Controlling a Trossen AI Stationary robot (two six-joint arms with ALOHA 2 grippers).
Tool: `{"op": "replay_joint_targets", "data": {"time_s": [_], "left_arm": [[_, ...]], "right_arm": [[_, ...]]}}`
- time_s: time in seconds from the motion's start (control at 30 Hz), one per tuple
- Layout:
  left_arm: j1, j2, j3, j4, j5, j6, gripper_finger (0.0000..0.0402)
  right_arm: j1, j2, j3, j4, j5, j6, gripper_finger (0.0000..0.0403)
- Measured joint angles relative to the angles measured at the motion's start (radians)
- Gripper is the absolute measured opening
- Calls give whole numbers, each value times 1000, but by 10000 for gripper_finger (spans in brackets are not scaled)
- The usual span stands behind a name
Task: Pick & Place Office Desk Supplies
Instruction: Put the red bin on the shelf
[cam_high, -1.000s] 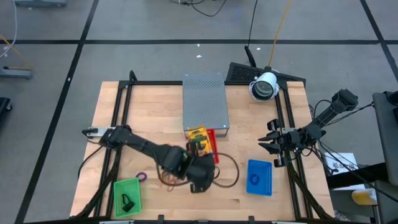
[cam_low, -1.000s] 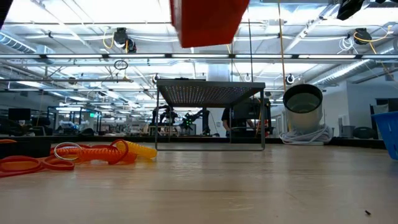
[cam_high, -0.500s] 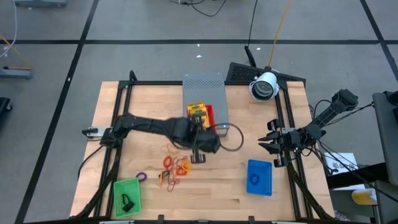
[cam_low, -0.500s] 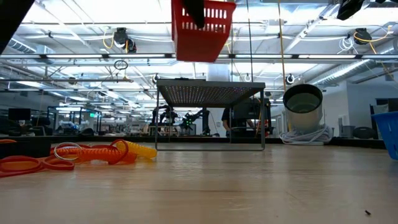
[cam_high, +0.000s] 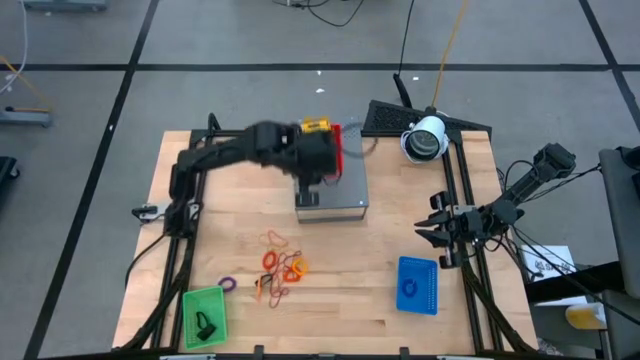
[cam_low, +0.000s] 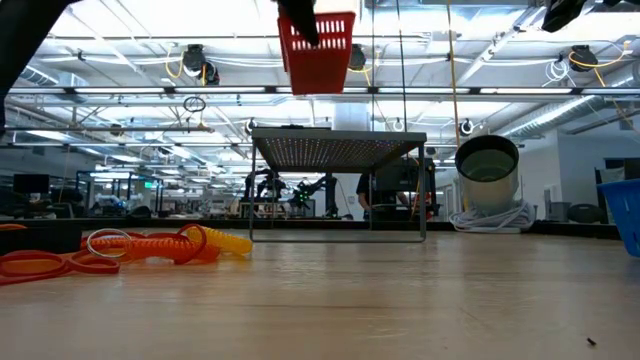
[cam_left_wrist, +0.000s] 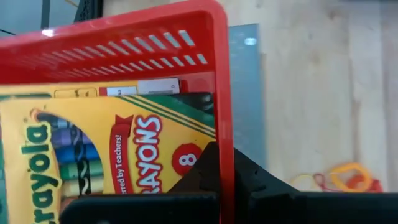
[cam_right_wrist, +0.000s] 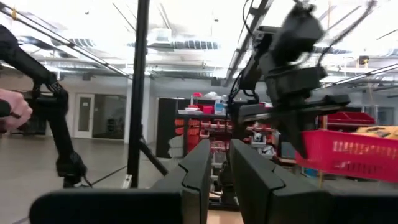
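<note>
While the low view gives us strip-lit workshop beyond the pale wooden table (cam_high: 240, 215), from above we log the grey perforated metal box (cam_high: 330, 172), and over it the left gripper (cam_high: 322, 165), fingers clamped on the rim of a red mesh tray (cam_left_wrist: 124, 53) holding a yellow-and-green crayon packet (cam_left_wrist: 93, 149), readable only at the wrist. Right gripper (cam_high: 432, 224), narrowly parted, empty, table's edge. Rubber-band loops (cam_high: 280, 268), orange and red, near the green (cam_high: 203, 315) and blue (cam_high: 417, 284) trays.

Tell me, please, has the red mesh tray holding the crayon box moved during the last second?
Yes. The red mesh tray, clamped in the left gripper, travelled from the grey perforated metal box's near end to above its far end.
</note>
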Motion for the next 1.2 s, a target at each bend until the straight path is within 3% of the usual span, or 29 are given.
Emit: {"op": "replay_joint_targets", "data": {"time_s": [0.2,0.33,0.7,0.83,1.2], "left_arm": [[137,9,-4,7,49,103,0],[201,7,-68,98,157,152,0],[265,8,-333,227,173,179,0],[274,9,-354,238,126,176,0],[307,8,-353,236,120,168,0]], "right_arm": [[0,-1,0,-3,164,-62,50],[0,-9,0,-7,242,-83,50],[0,-95,0,-18,251,-172,50],[0,-110,0,-32,251,-176,50],[0,-112,0,-44,251,-173,50]]}}
